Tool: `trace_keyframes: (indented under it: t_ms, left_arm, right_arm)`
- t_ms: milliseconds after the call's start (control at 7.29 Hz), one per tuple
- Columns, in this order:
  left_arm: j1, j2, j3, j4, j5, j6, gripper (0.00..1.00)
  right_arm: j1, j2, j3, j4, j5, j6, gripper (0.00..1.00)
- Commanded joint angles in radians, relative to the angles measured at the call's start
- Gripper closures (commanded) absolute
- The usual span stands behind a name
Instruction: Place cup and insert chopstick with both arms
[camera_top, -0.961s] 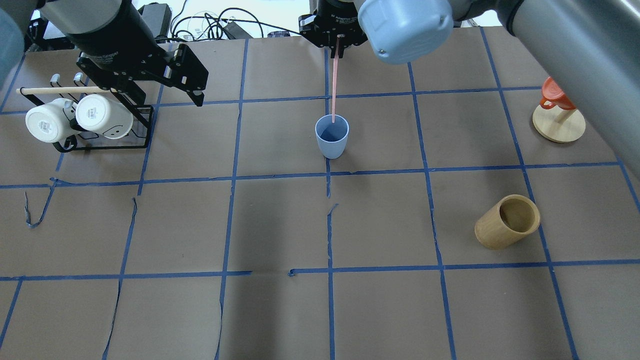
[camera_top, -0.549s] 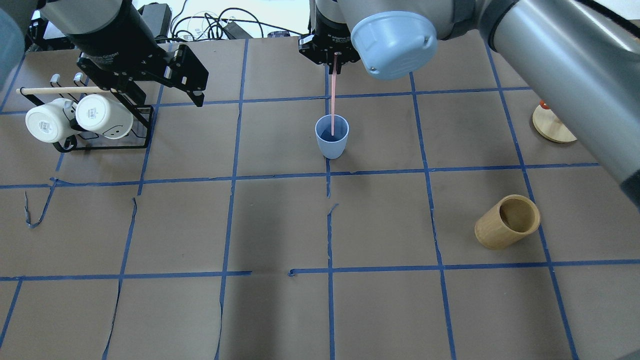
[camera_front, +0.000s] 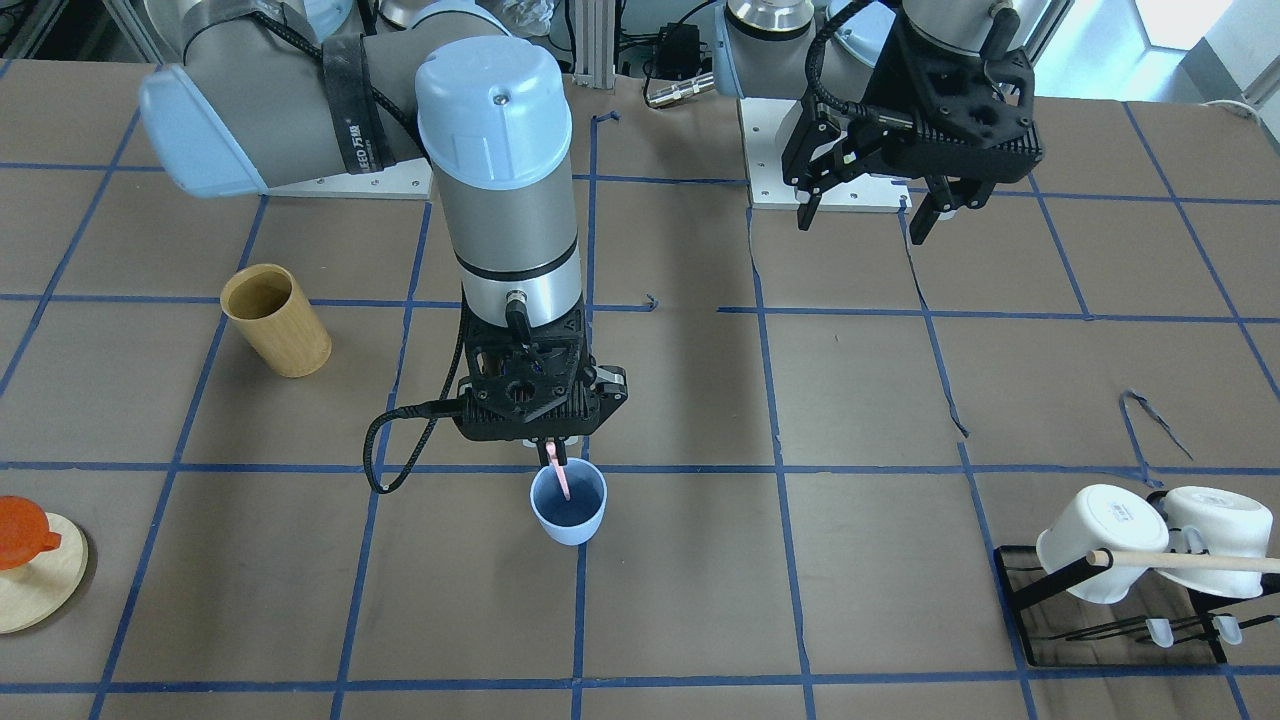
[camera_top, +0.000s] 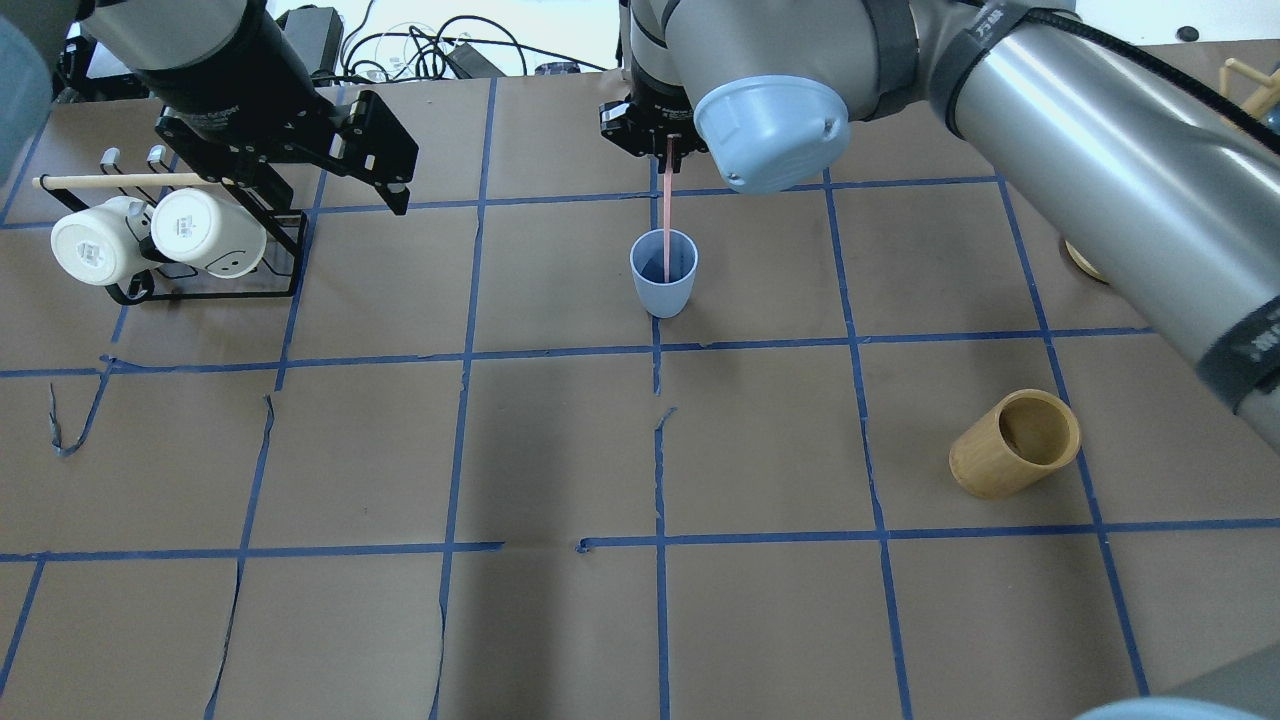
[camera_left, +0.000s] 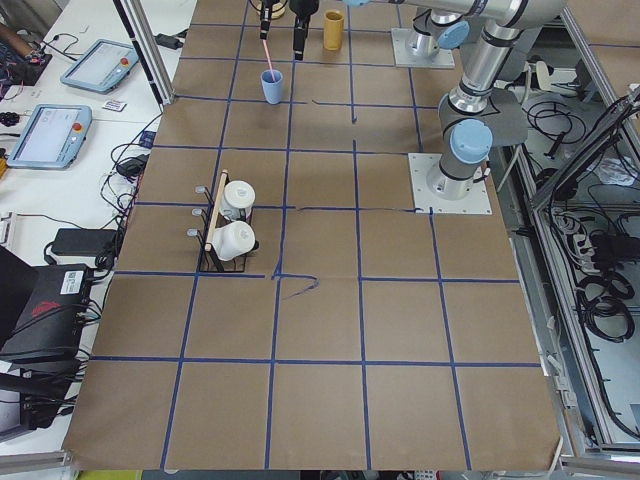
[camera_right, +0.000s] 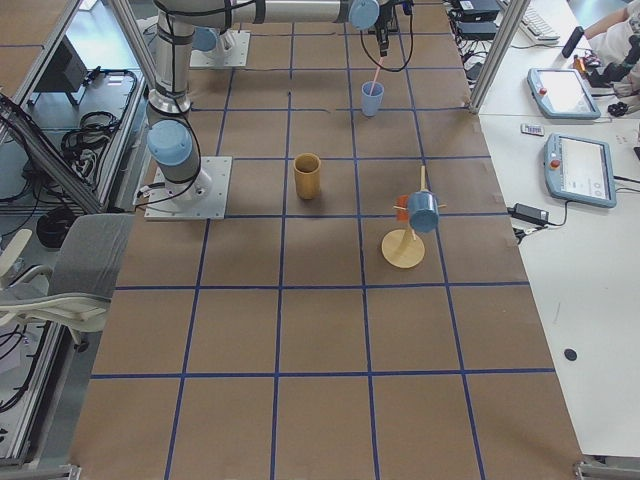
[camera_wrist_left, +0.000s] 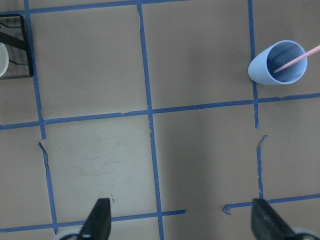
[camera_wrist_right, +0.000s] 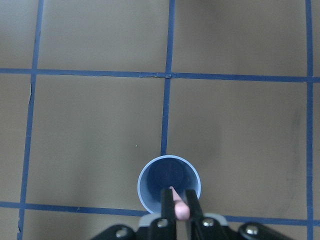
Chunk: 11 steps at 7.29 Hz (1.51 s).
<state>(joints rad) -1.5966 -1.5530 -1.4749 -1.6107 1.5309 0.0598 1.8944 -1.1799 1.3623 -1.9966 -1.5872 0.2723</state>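
Note:
The light-blue cup (camera_top: 663, 272) stands upright at the table's middle, also in the front view (camera_front: 568, 510). My right gripper (camera_top: 669, 145) hangs straight above it, shut on the top of a pink chopstick (camera_top: 666, 215). The stick points down and its tip is inside the cup, as the right wrist view (camera_wrist_right: 180, 210) and the front view (camera_front: 561, 480) show. My left gripper (camera_front: 862, 222) is open and empty, held high near the robot's base, well away from the cup (camera_wrist_left: 277, 62).
A black rack (camera_top: 205, 293) with two white mugs and a pale wooden rod stands at the far left. A tan wooden cylinder (camera_top: 1015, 443) stands at the right. A round wooden stand (camera_front: 35, 570) with an orange cup is at the far right.
My right gripper has come down with the chopstick, and the tip has gone deeper into the cup. The left arm has not moved.

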Motion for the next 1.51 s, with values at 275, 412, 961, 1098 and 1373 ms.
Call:
trace_keyframes:
  t_ms: [275, 412, 961, 1098, 1373]
  left_arm:
    - [0.000, 0.001, -0.001, 0.000, 0.002, 0.002, 0.00]
    - [0.000, -0.001, -0.002, 0.000, 0.000, 0.002, 0.00]
    - [0.000, 0.001, -0.004, 0.000, 0.000, 0.000, 0.00]
    - [0.000, 0.001, -0.004, 0.000, 0.000, 0.002, 0.00]
    - [-0.002, 0.001, -0.004, 0.000, 0.002, 0.000, 0.00]
  right_arm:
    - [0.002, -0.006, 0.037, -0.060, -0.004, 0.017, 0.34]
    - [0.015, -0.024, 0.025, -0.051, -0.004, 0.018, 0.27]
    - [-0.076, -0.156, -0.091, 0.328, -0.026, -0.179, 0.23]
    - [-0.163, -0.194, -0.085, 0.440, -0.048, -0.271, 0.25]
    - [-0.260, -0.254, -0.045, 0.615, -0.059, -0.310, 0.24]
